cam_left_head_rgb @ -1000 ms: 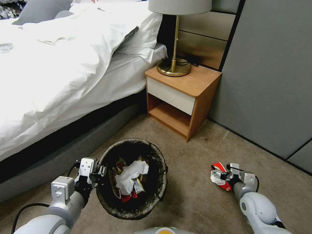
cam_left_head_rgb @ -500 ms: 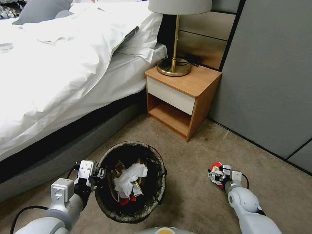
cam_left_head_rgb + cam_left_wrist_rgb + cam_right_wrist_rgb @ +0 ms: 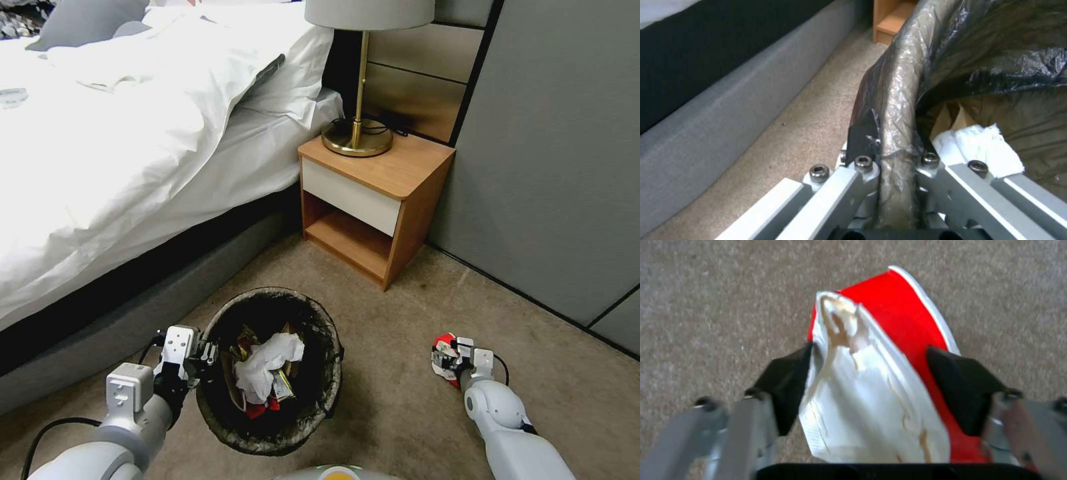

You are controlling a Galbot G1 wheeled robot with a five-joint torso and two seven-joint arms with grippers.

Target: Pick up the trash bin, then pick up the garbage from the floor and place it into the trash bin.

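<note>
Down on the carpet beside the nightstand [image 3: 373, 203], the right gripper [image 3: 448, 357] is closing on the red-and-white carton [image 3: 889, 380] between its pads. Left gripper [image 3: 208, 353] clamps the trash bin [image 3: 270, 370] by its bagged rim. Best to lift the carton clear, carry it over the opening, then let go.

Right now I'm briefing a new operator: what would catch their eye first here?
The red-and-white carton on the carpet between the right gripper's closing fingers, right of the bin. Next, the trash bin, gripped at its bag-wrapped rim by the left gripper, with crumpled tissue inside, beside the bed.
</note>
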